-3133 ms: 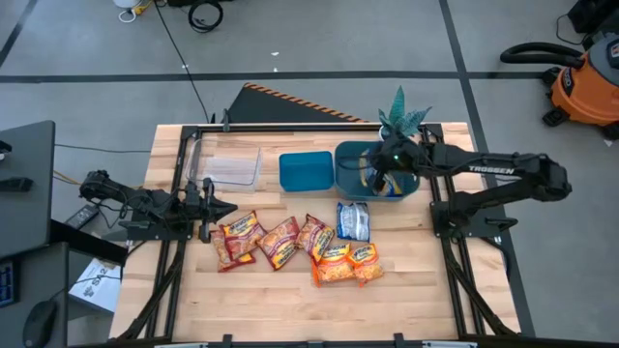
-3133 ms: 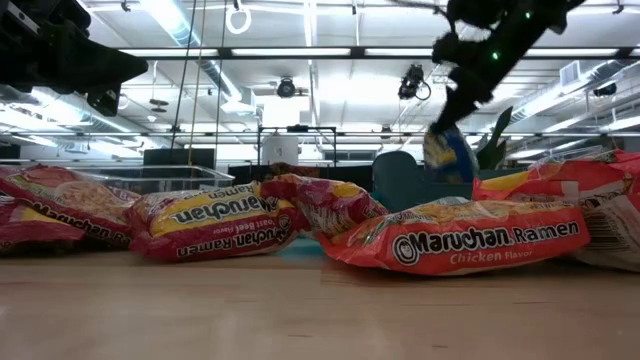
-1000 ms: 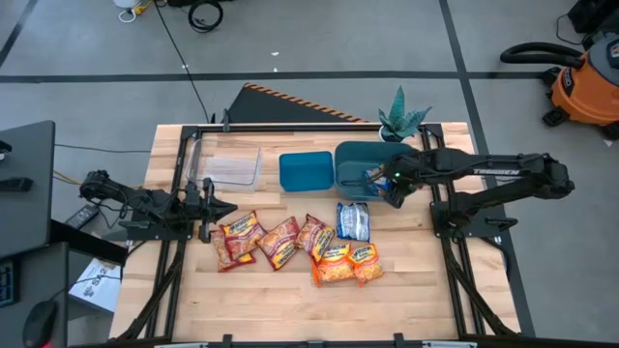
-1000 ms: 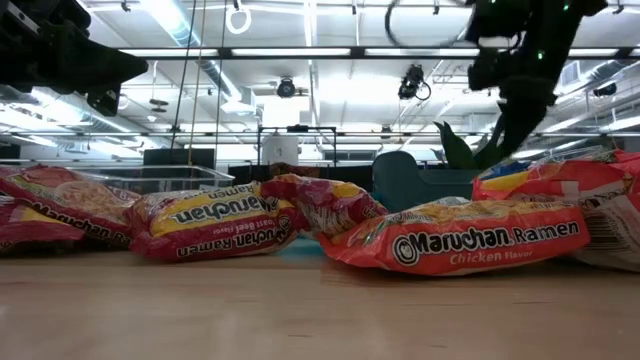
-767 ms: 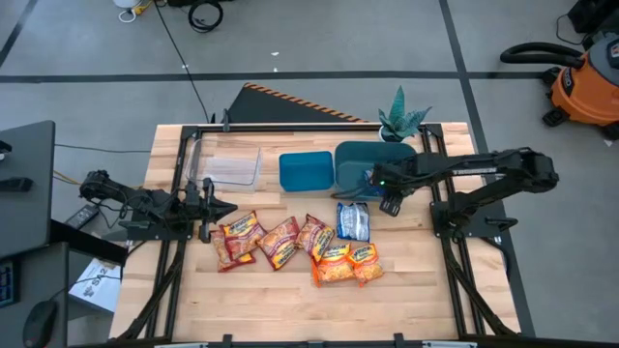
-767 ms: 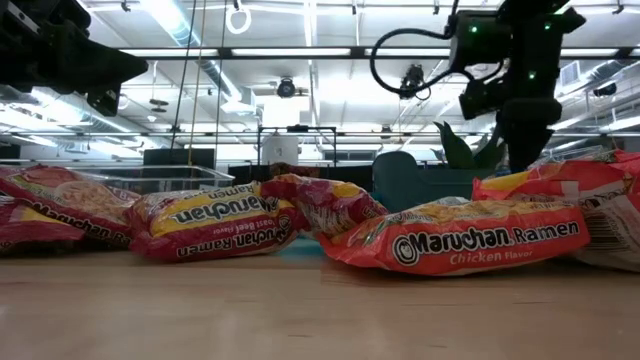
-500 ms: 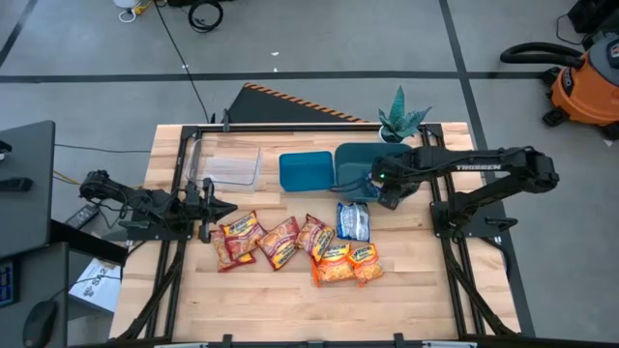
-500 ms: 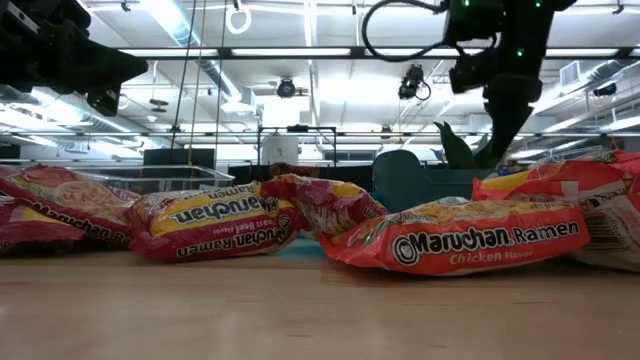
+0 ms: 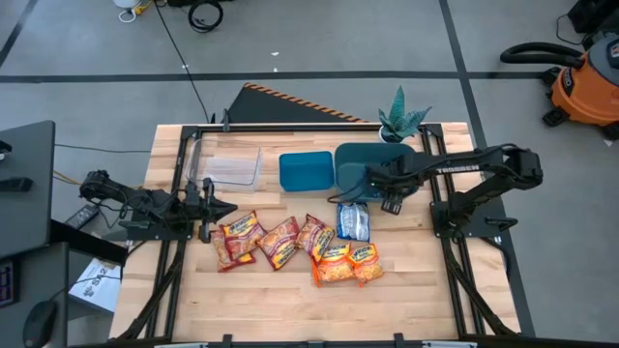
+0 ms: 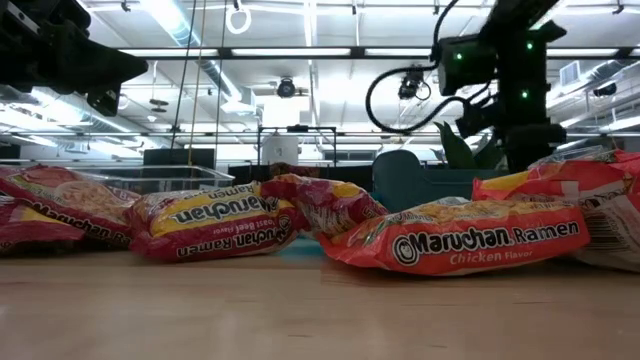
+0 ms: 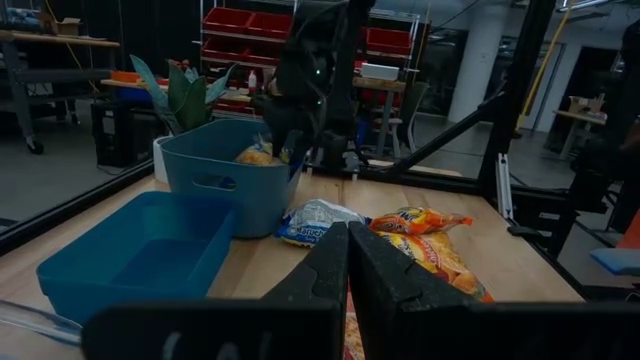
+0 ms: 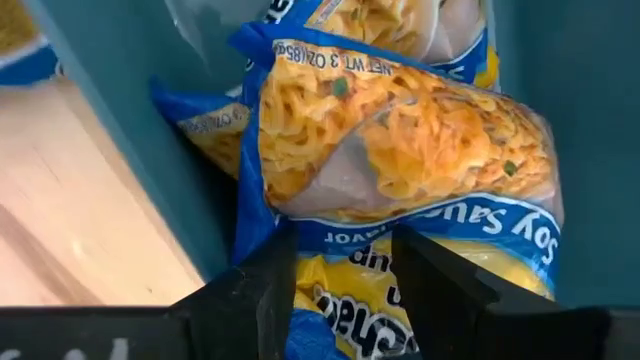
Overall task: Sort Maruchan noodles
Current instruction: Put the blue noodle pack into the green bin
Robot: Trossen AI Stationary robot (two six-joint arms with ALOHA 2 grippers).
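Since three seconds ago the right arm has let go of a blue packet and drawn back from above the deep bin toward the bin's near rim, while nothing on the left has shifted. At the left of the high view the left hand (image 9: 215, 209) is held level above the tabletop (image 9: 261, 300) with its fingers pressed together, grasping nothing. Right of it lies the clear plastic tray (image 9: 230, 166), thin-walled and glassy, then the shallow teal bin (image 9: 306, 171), a smooth rigid rectangle that looks bare inside. Below these, across the middle of the frame, the unsorted Maruchan noodles (image 9: 290, 244) lie in a loose overlapping row: flat, squarish, crinkly foil-like packets, red ones at the left, orange ones (image 9: 346, 263) lower right, and one blue-and-white packet (image 9: 353, 220) just above them. Further right stands the deep teal bin (image 9: 363, 158), round-cornered with a handle slot; the right wrist view shows glossy blue packets (image 12: 400, 160) already piled inside it. The right hand (image 9: 391, 198) hangs at that bin's lower edge, fingers spread and released. By my reckoning only the blue sort has begun; one blue packet and all the red and orange ones remain.
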